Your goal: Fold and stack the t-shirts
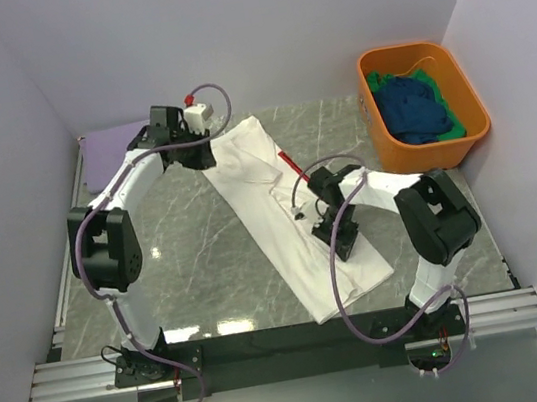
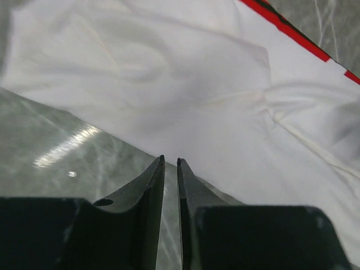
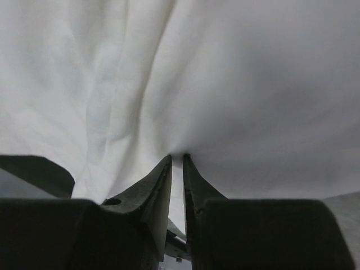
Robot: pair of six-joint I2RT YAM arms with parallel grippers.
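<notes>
The white t-shirt [image 1: 255,178] lies folded into a long strip that runs diagonally from far left to near right. A red edge [image 1: 291,168] shows along its right side. My left gripper [image 1: 204,158] sits at the strip's far left corner. In the left wrist view the left gripper [image 2: 170,162] has its jaws a narrow gap apart, bare table between them, tips at the edge of the white t-shirt [image 2: 197,84]. My right gripper [image 1: 347,252] is down on the strip's near part. In the right wrist view the right gripper [image 3: 177,157] pinches a pucker of the white t-shirt [image 3: 236,84].
An orange tub [image 1: 423,153] at the far right holds a dark blue shirt [image 1: 414,108] and a green one [image 1: 455,128]. A lavender shirt [image 1: 109,149] lies flat at the far left by the wall. The table's near edge runs just below the strip's near end.
</notes>
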